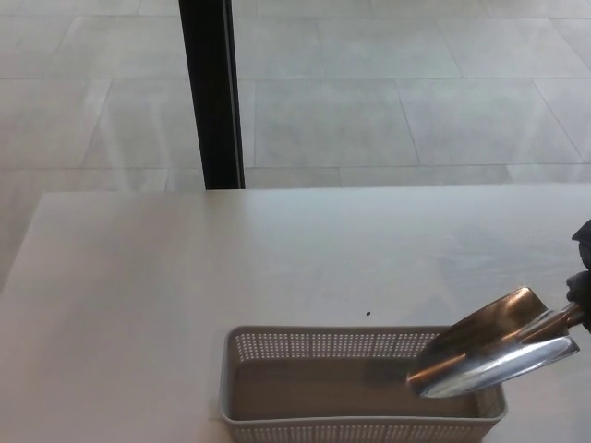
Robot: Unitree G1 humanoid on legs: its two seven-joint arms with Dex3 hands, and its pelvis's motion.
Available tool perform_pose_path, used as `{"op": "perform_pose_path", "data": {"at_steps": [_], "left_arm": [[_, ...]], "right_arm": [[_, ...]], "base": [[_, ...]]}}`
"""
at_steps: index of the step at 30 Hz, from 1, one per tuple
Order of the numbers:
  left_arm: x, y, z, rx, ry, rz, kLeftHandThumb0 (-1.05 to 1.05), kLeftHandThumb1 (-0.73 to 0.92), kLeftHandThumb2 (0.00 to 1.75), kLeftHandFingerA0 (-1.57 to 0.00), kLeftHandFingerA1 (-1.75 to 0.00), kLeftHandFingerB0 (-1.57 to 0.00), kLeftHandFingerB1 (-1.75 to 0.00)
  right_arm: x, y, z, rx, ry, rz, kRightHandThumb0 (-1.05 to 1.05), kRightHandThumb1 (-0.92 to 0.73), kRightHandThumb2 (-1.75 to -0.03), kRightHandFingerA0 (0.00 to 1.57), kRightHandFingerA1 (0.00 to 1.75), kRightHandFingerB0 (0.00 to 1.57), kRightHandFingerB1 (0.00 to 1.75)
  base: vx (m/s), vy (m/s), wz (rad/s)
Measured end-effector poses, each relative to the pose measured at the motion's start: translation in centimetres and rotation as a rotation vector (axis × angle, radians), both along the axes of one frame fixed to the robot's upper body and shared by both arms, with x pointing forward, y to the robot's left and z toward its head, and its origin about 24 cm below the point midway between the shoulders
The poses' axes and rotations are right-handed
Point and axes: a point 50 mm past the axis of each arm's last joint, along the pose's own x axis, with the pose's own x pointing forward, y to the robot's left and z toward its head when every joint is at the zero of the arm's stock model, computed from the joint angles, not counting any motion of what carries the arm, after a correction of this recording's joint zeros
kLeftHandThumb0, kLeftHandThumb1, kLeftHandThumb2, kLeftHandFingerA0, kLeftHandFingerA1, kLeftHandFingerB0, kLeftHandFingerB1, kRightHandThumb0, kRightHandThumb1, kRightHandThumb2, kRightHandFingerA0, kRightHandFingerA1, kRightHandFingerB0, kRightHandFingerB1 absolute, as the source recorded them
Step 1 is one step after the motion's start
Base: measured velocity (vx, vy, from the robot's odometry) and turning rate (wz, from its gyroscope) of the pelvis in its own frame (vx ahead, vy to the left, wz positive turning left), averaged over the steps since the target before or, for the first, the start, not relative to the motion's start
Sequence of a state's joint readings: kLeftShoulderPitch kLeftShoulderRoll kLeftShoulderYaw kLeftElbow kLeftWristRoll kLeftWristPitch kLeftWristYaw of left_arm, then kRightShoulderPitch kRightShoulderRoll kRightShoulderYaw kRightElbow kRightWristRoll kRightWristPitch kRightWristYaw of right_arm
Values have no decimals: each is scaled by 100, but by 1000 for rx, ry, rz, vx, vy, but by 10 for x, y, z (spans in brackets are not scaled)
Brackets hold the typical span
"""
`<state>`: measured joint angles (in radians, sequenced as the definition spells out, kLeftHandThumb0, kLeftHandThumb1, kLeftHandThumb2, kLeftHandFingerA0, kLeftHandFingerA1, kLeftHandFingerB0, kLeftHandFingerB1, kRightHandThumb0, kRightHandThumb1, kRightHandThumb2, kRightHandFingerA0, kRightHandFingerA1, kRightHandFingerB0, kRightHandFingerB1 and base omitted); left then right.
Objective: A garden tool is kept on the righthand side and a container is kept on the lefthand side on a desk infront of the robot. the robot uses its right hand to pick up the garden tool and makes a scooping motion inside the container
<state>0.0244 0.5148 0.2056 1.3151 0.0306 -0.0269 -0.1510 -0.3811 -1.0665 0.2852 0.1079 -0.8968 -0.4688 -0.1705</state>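
Note:
A shiny metal trowel [489,355] hangs tilted over the right end of a grey perforated basket [323,345], its tip dipping toward the inside. Only a black sliver of my right hand [581,277] shows at the right edge, on the trowel's neck. The basket sits at the near edge of the white desk [185,268], and nothing shows inside it. My left hand does not show.
A black post [212,92] stands behind the desk's far edge, over a pale tiled floor. A tiny dark speck [368,313] lies on the desk just beyond the basket.

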Motion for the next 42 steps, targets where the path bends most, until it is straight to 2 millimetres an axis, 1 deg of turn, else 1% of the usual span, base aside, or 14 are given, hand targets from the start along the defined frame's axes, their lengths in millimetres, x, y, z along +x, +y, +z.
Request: {"op": "perform_pose_path", "data": {"at_steps": [2,13,14,16,17,21,22,24,26,27,33,35,36,42], "left_arm": [[0,0,0,0,0,0,-51,67,60,-63,-64,-56,-51],[0,0,0,-1,-1,-1,-50,66,60,-61,-66,-55,-51],[0,0,0,-1,-2,-1,-50,66,60,-63,-66,-56,-50],[1,0,0,-1,-3,0,-50,66,60,-63,-66,-56,-50],[1,0,0,-1,-3,0,-51,67,60,-62,-64,-57,-50],[1,0,0,-1,-3,-1,-50,68,60,-60,-60,-56,-48],[1,0,0,-1,-3,-1,-52,69,61,-59,-63,-54,-50],[1,0,0,-1,-2,-3,-51,66,60,-60,-66,-54,-52],[2,0,0,-1,-4,-3,-51,66,59,-59,-66,-53,-52],[2,0,0,-1,-5,-3,-51,66,60,-60,-65,-54,-52],[3,0,0,-4,-10,-4,-51,67,60,-56,-61,-54,-49],[4,-1,0,-6,-12,-6,-51,67,60,-59,-62,-54,-50],[5,-1,1,-6,-14,-7,-52,67,60,-62,-64,-56,-50],[8,-1,1,-9,-24,-6,-52,67,60,-60,-70,-55,-52]], "right_arm": [[0,4,-1,-4,4,-8,-35,-67,-66,94,174,85,99],[1,19,-7,-71,20,-92,-42,-69,-63,86,175,77,120],[1,21,-8,-82,20,-102,-46,-51,-95,117,135,82,108],[0,24,-8,-99,18,-116,-46,-51,-95,117,135,82,108],[0,25,-8,-106,17,-121,-43,-62,-61,88,175,76,122],[-2,31,-8,-161,7,-154,-46,-61,-58,90,175,74,131],[-2,32,-8,-170,6,-160,-51,-46,-89,118,140,79,114],[-4,35,-8,-191,2,-173,-51,-51,-94,117,138,79,111],[-6,40,-9,-206,-1,-183,-56,-50,-92,119,143,79,118],[-7,41,-10,-210,-2,-187,-45,-74,-67,89,175,67,153],[-14,56,-11,-231,-20,-208,-51,-79,-64,95,175,71,157],[-16,62,-11,-235,-34,-209,-54,-60,-102,122,140,81,113],[-17,64,-11,-239,-40,-210,-48,-71,-61,94,175,80,114],[-23,81,-11,-243,-66,-210,-49,-73,-66,94,175,80,122]], "base": [[0,0,0],[0,0,0],[0,0,0],[0,0,0],[0,0,0],[0,0,0],[0,0,0],[0,0,0],[0,0,0],[0,0,0],[0,0,0],[0,0,0],[0,0,0],[0,0,0]]}}
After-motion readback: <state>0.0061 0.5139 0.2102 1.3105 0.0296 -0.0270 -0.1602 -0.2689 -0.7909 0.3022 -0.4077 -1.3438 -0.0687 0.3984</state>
